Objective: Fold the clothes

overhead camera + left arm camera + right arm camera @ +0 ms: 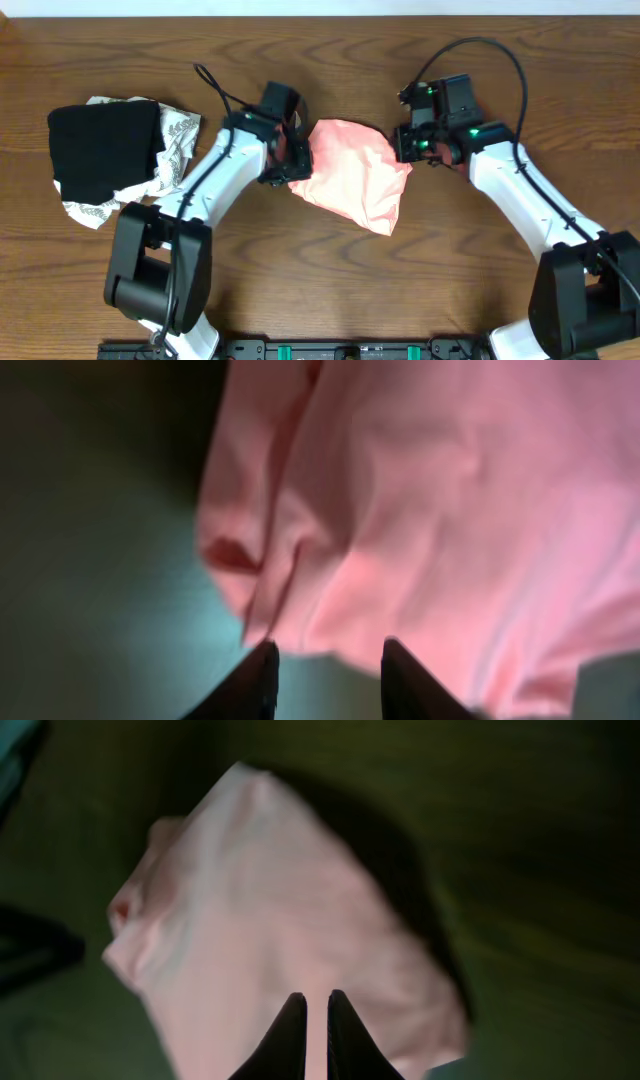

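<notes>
T-shirt (352,180) crumpled, salmon-pink | left gripper (328,645) parted at edge | right gripper (316,997) narrow above it

The T-shirt (352,182) is soft, matt salmon-pink cloth, creased and rumpled. My worktop (300,275) is dark wood, grained, with a faint sheen. The black garment (100,150) is matt fabric on a crumpled, patterned white cloth (182,135). My arm shells (222,175) are smooth, glossy white plastic. My left hand (330,675) and right hand (315,1030) are matt black.
</notes>
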Controlling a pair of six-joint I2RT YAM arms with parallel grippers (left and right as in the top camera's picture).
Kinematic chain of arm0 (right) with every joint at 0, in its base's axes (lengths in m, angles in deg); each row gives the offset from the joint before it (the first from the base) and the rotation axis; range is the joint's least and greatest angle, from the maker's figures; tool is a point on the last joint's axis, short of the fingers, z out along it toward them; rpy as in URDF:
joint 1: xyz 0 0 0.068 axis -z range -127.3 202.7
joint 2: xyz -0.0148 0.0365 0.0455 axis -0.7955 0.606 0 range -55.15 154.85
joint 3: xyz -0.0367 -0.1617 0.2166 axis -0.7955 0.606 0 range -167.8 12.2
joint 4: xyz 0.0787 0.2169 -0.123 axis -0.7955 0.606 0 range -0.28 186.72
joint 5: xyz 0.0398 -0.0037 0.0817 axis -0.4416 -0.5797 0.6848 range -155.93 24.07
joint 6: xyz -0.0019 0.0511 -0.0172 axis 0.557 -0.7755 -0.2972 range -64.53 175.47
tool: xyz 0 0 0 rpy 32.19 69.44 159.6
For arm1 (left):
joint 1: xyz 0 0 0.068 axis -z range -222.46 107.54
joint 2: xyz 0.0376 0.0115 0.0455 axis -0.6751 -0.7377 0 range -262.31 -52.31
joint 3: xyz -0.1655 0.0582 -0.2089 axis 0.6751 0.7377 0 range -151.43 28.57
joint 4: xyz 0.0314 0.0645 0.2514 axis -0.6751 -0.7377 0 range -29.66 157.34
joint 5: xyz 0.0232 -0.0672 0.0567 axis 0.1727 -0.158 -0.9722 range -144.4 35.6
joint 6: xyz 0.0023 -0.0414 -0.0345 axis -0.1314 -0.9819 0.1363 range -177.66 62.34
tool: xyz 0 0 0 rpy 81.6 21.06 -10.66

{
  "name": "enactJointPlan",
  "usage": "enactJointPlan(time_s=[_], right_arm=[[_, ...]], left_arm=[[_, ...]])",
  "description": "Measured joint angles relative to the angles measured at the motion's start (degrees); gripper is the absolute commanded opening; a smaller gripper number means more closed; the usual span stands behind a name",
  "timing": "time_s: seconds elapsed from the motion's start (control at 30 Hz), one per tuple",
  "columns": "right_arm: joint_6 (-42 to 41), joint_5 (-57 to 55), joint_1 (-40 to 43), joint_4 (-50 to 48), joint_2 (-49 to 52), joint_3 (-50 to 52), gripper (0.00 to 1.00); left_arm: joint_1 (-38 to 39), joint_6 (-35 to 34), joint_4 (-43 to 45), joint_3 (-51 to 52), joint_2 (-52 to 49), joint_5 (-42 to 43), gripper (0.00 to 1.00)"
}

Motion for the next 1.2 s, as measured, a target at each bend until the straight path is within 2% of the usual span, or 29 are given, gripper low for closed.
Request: enactJointPlan(time_s=[0.13,0.3,0.57,0.77,0.93,1.07,1.1,1.2], right_arm=[[-0.9,-0.2,1.6,-1.1,3.0,0.0,0.06],[-2.0,0.4,1.8,0.2,9.3,0.0,0.02],[-1.7,5.1,-0.3,12.6,11.6,0.1,0.02],[0.2,10.3,-6.0,16.7,11.6,0.1,0.02],[0.2,8.5,-6.6,16.0,11.3,0.1,0.02],[1.3,6.6,-3.6,14.5,9.3,0.2,0.12],[1.8,6.3,-2.6,13.8,8.3,0.2,0.2],[2.5,5.6,-0.5,11.1,5.0,0.2,0.55]], left_arm=[[1.7,-4.6,11.5,5.8,-0.9,0.4,0.34],[3.0,-7.2,17.4,8.0,-3.3,1.0,0.34],[1.8,-3.0,27.3,8.1,-5.3,1.0,0.34],[-4.4,0.3,27.1,6.9,-5.3,2.7,0.35],[-9.0,1.2,19.3,4.0,-4.6,6.7,0.47],[-11.6,1.3,11.4,3.7,-1.0,8.5,0.62],[-12.5,0.6,9.0,3.7,0.5,8.9,0.66],[-14.4,-1.4,3.7,3.3,3.8,9.2,0.75]])
